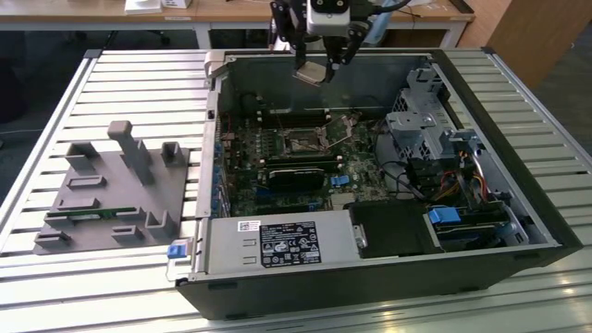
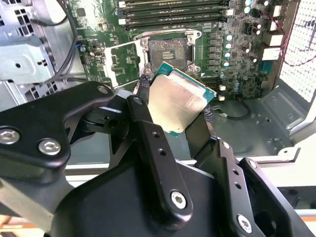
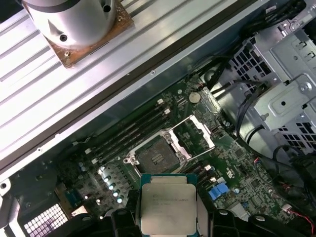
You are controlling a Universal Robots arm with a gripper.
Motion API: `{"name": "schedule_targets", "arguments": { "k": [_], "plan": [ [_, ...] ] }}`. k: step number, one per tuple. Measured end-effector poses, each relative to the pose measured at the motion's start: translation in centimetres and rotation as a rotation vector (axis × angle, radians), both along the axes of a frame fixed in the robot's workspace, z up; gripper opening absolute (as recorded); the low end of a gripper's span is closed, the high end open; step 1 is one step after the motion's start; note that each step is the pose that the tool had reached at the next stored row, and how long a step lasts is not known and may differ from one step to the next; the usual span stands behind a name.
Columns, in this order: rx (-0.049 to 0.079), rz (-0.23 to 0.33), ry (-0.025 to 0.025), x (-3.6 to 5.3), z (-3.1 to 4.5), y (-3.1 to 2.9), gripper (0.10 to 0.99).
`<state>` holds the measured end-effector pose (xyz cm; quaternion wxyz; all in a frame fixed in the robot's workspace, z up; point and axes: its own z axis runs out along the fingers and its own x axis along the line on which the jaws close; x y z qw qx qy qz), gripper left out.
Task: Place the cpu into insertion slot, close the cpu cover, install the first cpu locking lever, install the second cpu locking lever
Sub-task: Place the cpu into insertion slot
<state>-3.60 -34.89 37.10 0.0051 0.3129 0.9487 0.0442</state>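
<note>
The gripper (image 1: 317, 68) hangs over the far end of the open case (image 1: 370, 284), which lies on a slatted metal surface (image 1: 138, 90). Its two black fingers (image 2: 148, 133) pinch the cpu (image 2: 177, 102) by opposite edges. The chip is held in the air, tilted, its pale metal top towards both wrist cameras, and is well clear of the board (image 3: 247, 182).

The slot (image 3: 157, 157) lies bare on the board, its dark centre exposed. The cover (image 2: 110, 64) is swung open and sits just beside the slot, with green board showing through its window. A thin silvery rod (image 2: 165, 31) runs along one side of the slot; I cannot tell whether it is a locking lever.

In the first wrist view the cpu's near edge is cut off, and the fingers show as dark shapes on either side. In the second wrist view the gripper body fills much of the lower part of the picture. In the exterior view the slot is small and its cover is hard to make out. A grey fixture (image 1: 111, 194) sits on the surface to the exterior view's left of the case.
</note>
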Motion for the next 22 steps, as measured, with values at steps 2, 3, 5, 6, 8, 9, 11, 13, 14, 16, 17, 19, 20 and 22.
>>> {"name": "schedule_targets", "arguments": {
  "k": [2,3,5,6,8,9,11,13,14,16,17,19,20,22],
  "plan": [
    [0.000,-0.017,0.0000,0.00,-0.02,0.00,0.541],
    [0.000,-0.025,0.0000,0.00,-0.03,0.00,0.541],
    [0.000,-0.041,0.0000,-0.01,-0.05,0.00,0.541],
    [0.000,-0.050,0.0000,-0.01,-0.06,0.00,0.541],
    [0.000,-0.065,0.0000,-0.01,-0.08,0.00,0.541],
    [0.000,-0.072,0.0000,-0.01,-0.09,0.00,0.541],
    [-0.001,-0.086,0.0000,-0.01,-0.10,0.00,0.541],
    [-0.001,-0.099,0.0000,-0.02,-0.11,0.00,0.541],
    [-0.001,-0.106,0.0000,-0.03,-0.12,0.00,0.541],
    [-0.001,-0.120,0.0000,-0.04,-0.14,0.00,0.541],
    [-0.001,-0.127,0.0001,-0.07,-0.15,0.00,0.541],
    [-0.001,-0.140,0.0001,-0.08,-0.17,0.00,0.541],
    [-0.001,-0.147,0.0001,-0.10,-0.18,0.00,0.541],
    [-0.001,-0.158,0.0001,-0.12,-0.20,0.00,0.541]
  ]
}}
